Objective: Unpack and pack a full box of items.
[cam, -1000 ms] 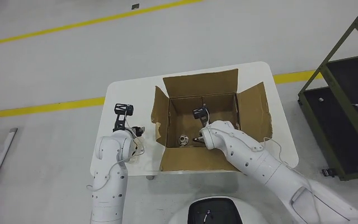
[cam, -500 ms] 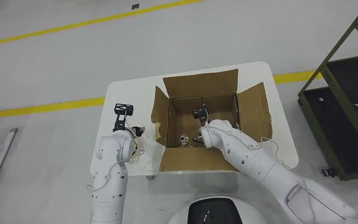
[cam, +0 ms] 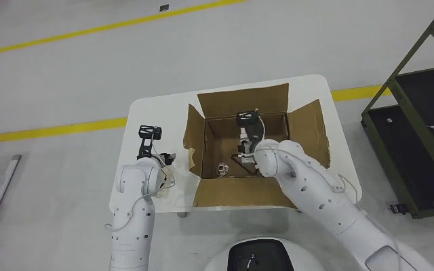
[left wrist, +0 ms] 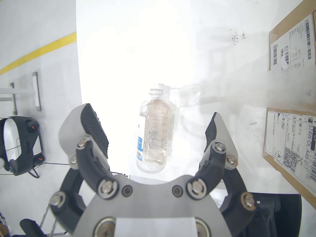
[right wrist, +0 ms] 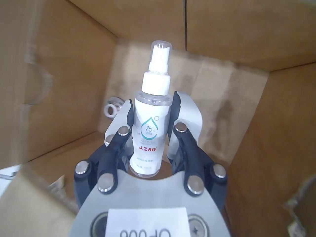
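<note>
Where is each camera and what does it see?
Top view: above the arms, looking down at table, box, both arms.
Left wrist view: on left wrist, facing clear bottle lying on table; open left gripper shows.
Right wrist view: on right wrist, facing into box; right gripper clamps spray bottle.
Top and right wrist share the box's inside.

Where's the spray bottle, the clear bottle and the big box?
spray bottle (right wrist: 147, 134): right wrist view, on its label.
clear bottle (left wrist: 155, 134): left wrist view, on its ribbed middle.
box (cam: 244, 101): top view, on its far flap.

box (cam: 244, 101) open | spray bottle (right wrist: 150, 129) inside it, in right pincer (right wrist: 153, 106) | clear bottle (left wrist: 154, 134) lying outside
</note>
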You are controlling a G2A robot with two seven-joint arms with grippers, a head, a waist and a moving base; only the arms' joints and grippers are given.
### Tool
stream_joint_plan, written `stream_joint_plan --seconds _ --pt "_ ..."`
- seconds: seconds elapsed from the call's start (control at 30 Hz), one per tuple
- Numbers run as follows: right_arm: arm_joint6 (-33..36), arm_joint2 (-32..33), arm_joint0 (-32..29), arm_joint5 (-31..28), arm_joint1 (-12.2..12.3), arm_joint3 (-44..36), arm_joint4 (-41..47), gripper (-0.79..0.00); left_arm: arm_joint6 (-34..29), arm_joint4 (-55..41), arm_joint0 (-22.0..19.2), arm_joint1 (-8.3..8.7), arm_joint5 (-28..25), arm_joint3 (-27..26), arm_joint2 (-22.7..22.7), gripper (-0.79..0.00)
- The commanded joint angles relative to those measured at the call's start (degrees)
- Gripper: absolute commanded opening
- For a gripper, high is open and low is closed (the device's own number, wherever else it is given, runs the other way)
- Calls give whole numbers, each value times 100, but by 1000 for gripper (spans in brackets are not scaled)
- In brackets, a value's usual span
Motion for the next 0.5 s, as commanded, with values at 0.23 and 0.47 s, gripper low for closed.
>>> stream_joint_plan --seconds 0.23,0.47 --pt "-466 2093 -1723 -1792 347 -1598 1640 -785 0 0 0 0 0 0 0 0" --pt "-512 2197 -1811 -1976 356 -1564 1917 -785 0 0 0 0 0 0 0 0"
